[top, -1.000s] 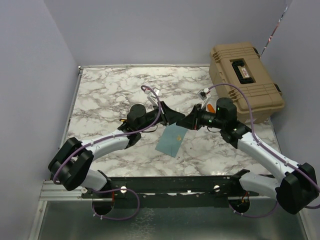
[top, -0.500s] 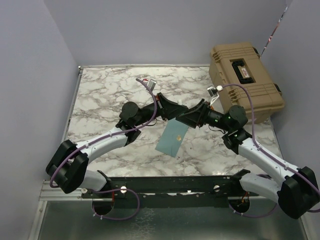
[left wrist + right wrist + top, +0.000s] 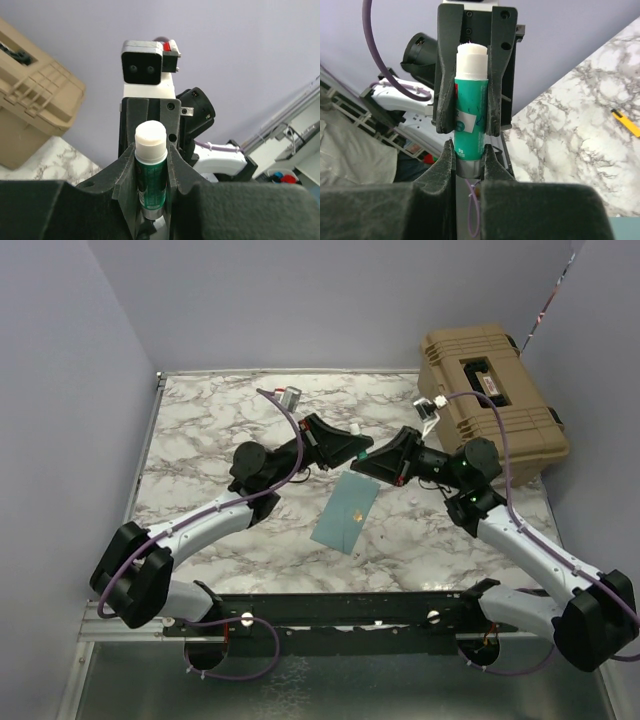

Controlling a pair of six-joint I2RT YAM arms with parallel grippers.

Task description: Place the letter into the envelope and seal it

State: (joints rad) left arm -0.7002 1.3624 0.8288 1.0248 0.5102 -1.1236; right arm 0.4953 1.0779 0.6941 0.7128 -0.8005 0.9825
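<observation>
The teal-blue envelope [image 3: 345, 512] lies flat on the marble table [image 3: 210, 440] with a small gold sticker [image 3: 358, 511] on top. The cream letter is not in view. My left gripper [image 3: 357, 452] and right gripper [image 3: 377, 461] meet tip to tip above the envelope's far end. Both are shut on one green glue stick [image 3: 366, 454]. In the left wrist view my fingers [image 3: 150, 170] clamp its green body [image 3: 151, 175]. In the right wrist view my fingers [image 3: 469, 160] clamp its grey base [image 3: 469, 167], and the left gripper's fingers [image 3: 446, 90] grip the body above.
A tan hard case [image 3: 490, 400] stands at the back right of the table; it also shows in the left wrist view [image 3: 30, 115]. A small yellow strip [image 3: 626, 122] lies on the marble. Purple walls enclose the back and sides.
Both grippers have lifted from well above the envelope's far end and moved toward the back, tilting upward, still joined on the glue stick. The envelope has not moved.
</observation>
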